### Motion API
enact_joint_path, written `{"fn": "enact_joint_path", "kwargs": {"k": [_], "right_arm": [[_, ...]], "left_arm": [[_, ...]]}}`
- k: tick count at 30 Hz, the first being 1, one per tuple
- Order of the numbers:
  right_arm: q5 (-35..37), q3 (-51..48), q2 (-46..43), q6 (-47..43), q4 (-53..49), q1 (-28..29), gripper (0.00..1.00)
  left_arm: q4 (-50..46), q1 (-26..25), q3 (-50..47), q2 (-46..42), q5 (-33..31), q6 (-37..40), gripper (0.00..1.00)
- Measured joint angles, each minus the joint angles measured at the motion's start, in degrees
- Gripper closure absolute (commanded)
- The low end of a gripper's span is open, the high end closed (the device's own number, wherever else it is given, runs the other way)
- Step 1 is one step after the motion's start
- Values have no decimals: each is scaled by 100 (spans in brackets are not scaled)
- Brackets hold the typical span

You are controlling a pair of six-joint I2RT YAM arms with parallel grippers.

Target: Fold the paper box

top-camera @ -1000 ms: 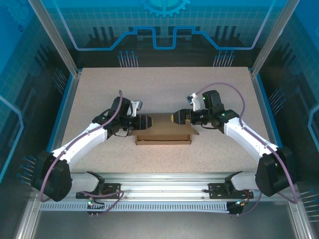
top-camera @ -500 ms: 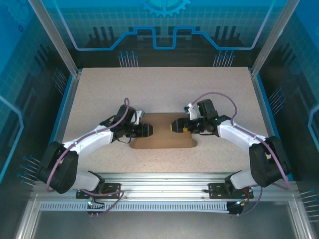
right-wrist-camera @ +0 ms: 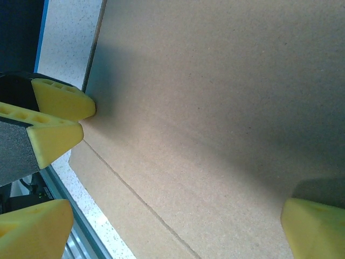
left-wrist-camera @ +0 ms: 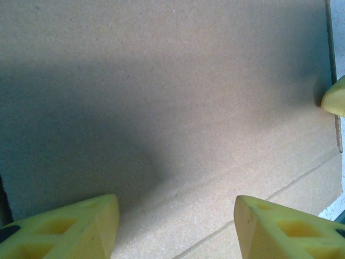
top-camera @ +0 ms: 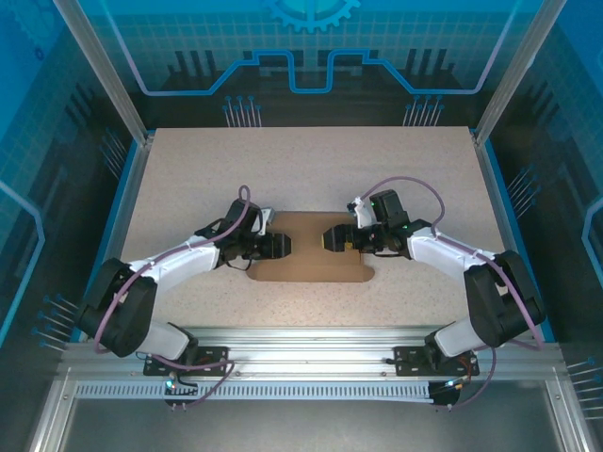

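The paper box [top-camera: 306, 266] stands under its lowered brown cardboard lid in the middle of the table, its near edge rounded at both corners. My left gripper [top-camera: 285, 246] and right gripper [top-camera: 326, 237] face each other low over its centre, tips a short gap apart. In the left wrist view my left gripper [left-wrist-camera: 175, 229] stands open over bare cardboard [left-wrist-camera: 161, 108] with a crease running across. The right gripper [right-wrist-camera: 175, 229] is wide open above the same sheet [right-wrist-camera: 215, 108], and the left gripper's yellow fingertips [right-wrist-camera: 56, 116] show at the sheet's far edge. Nothing sits between either pair of jaws.
The speckled beige table [top-camera: 311, 169] reaches out on all sides of the box. Blue-lit enclosure walls and metal posts [top-camera: 132, 104] ring it. An aluminium rail [top-camera: 311, 339] with the arm bases runs along the near edge.
A second ago the cardboard had a near wall standing up; the lid now hides it. Both grippers have come lower and slightly nearer over the sheet, jaws unchanged.
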Motion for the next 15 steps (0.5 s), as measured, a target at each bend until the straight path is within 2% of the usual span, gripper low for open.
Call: {"fn": "enact_joint_path", "kwargs": {"k": [10,15], "right_arm": [[74,0,-46,-181,26,26,0],[76,0,-385,-348,-118,24,0]], "left_arm": [[76,0,0,-37,-31,-109,39],[-162,15,85,-234,-35,-146,39]]}}
